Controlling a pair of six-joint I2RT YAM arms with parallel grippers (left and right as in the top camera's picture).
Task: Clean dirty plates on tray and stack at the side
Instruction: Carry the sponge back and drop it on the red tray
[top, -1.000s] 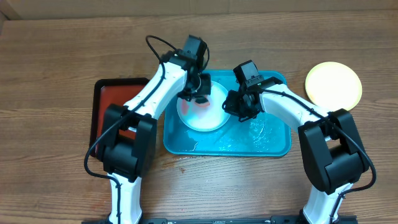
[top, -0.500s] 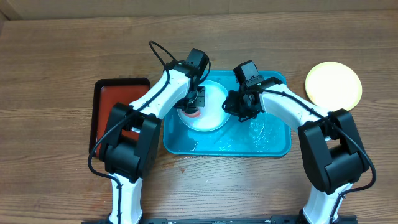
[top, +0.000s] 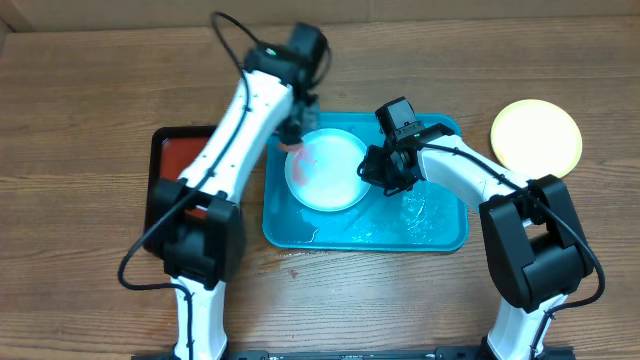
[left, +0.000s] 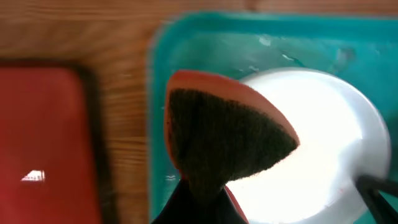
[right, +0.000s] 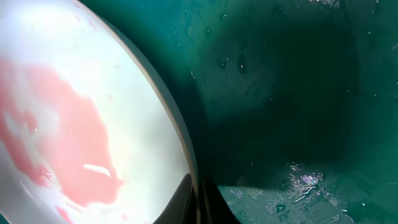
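Wooden table (top: 100, 80) fills the overhead view. The turquoise tray (top: 445, 225) lies at centre, its long axis running left-right across the picture, with a wet film on its floor. 1 blue-white plate (top: 330, 185) lies flat in the tray's left half, a faint pink smear near its upper-left rim. 1 yellow-green plate (top: 536, 137) rests on the table beyond the tray's upper-right corner, well apart from the first. A red tray (top: 170, 160) with a black rim lies just beside the turquoise tray's left end, its long axis up-down in the picture. The left gripper (top: 297, 138) holds a sponge (top: 298, 147) at the blue-white plate's upper-left rim. The right gripper (top: 378, 172) meets the same plate's right rim.

Left wrist view: the jaws are clamped on the sponge's lower end. Its dark scouring face, edged in orange-red, overlaps the plate's left rim; contact cannot be told.

Right wrist view: the 2 fingers narrow onto the plate's rim and pinch it. A red-pink smear covers part of the plate's face, and droplets glint on the tray floor.
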